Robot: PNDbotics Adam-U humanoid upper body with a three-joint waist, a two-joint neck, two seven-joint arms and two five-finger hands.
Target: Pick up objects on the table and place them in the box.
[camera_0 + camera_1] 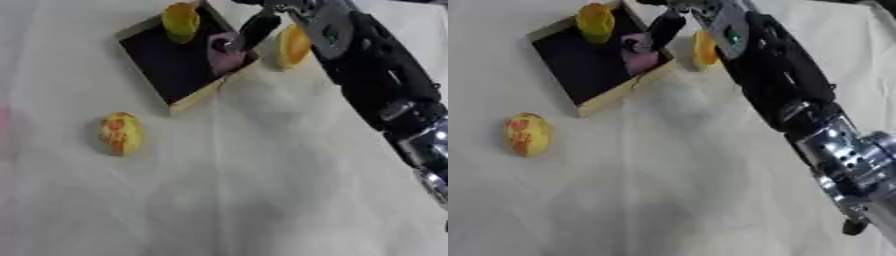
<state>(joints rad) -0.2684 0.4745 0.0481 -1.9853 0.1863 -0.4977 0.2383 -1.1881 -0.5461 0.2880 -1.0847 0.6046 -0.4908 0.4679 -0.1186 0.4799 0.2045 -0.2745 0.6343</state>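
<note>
The worktop (pixel 262 200) is draped in pale cloth. The black right arm (pixel 376 80) reaches in from the right to the box (pixel 162 65), a dark-floored tray with a light rim. The right hand (pixel 258 27) hangs over its near-right corner, fingers pointing nearly level towards a pink object (pixel 223 57) inside; whether they grip it I cannot tell. A yellow object (pixel 181 21) sits at the box's far end. Another yellow object (pixel 293 46) lies just outside, right of the hand. A yellow-orange one (pixel 120 133) lies well apart, nearer left.

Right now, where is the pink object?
The pink object sits inside the box, at its right corner, under the right hand, with a yellow object at the far corner.
</note>
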